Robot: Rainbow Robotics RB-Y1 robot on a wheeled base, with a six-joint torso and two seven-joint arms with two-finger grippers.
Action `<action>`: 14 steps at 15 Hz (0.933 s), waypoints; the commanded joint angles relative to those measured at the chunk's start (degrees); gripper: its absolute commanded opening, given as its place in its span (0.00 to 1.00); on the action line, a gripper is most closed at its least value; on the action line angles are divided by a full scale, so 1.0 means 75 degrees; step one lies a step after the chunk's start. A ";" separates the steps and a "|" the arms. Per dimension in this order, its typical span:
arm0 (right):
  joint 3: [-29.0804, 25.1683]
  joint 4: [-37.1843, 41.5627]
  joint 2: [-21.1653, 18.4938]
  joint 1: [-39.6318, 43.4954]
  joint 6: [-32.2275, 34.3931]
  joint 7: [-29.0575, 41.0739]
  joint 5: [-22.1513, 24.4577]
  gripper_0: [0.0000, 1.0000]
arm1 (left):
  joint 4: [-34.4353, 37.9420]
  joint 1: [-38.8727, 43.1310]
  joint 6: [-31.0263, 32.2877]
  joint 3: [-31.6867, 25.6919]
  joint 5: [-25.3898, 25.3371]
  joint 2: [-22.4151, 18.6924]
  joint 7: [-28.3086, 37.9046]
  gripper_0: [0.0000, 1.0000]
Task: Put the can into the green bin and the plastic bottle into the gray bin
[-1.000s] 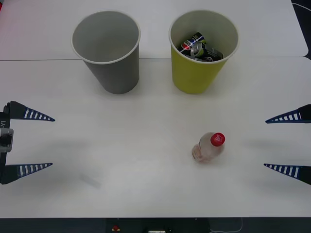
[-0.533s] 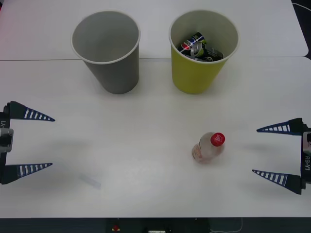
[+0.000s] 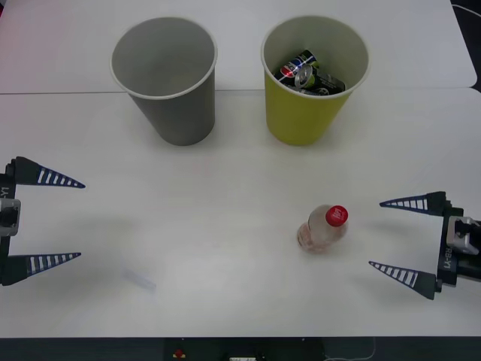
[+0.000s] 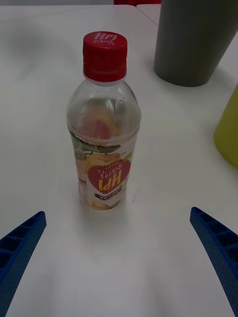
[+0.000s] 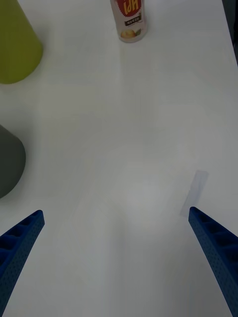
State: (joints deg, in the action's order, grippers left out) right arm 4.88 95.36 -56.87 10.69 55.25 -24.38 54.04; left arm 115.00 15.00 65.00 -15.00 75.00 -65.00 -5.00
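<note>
Standing upright on the table (image 3: 225,195), the plastic bottle (image 3: 323,228) sits before the right gripper (image 3: 398,238), jaws apart, while the left gripper (image 3: 64,219) waits, jaws apart.

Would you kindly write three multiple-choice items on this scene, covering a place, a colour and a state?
1. Where is the can?
A. On the table
B. In the green bin
C. In the gray bin

2. What colour is the plastic bottle cap?
A. Red
B. Blue
C. White

3. What state is the right tool in?
A. Shut on the bottle
B. Open beside the bottle
C. Inside a bin

Answers:
1 B: the can lies inside the yellow-green bin.
2 A: the screw cap shows red.
3 B: its fingers stand apart, short of the upright bottle. The left tool waits open.
</note>
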 commanded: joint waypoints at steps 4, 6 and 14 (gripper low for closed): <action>0.0415 -0.0692 0.0926 -0.0487 0.0028 -0.0300 -0.0068 1.00 | 0.0000 0.0000 0.0000 0.0000 0.0000 0.0000 0.0000 1.00; 0.0556 -0.0938 0.1266 -0.0651 0.0040 -0.0336 -0.0068 1.00 | 0.0000 0.0000 0.0000 0.0000 0.0000 0.0000 0.0000 1.00; 0.0837 -0.2074 0.2602 -0.1366 0.0450 -0.0546 -0.0068 1.00 | 0.0000 0.0000 0.0000 0.0000 0.0000 0.0000 0.0000 1.00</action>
State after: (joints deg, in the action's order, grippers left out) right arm 10.98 80.05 -37.91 0.66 58.66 -28.29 53.52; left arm 115.00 15.00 65.00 -15.00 75.00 -65.00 -5.00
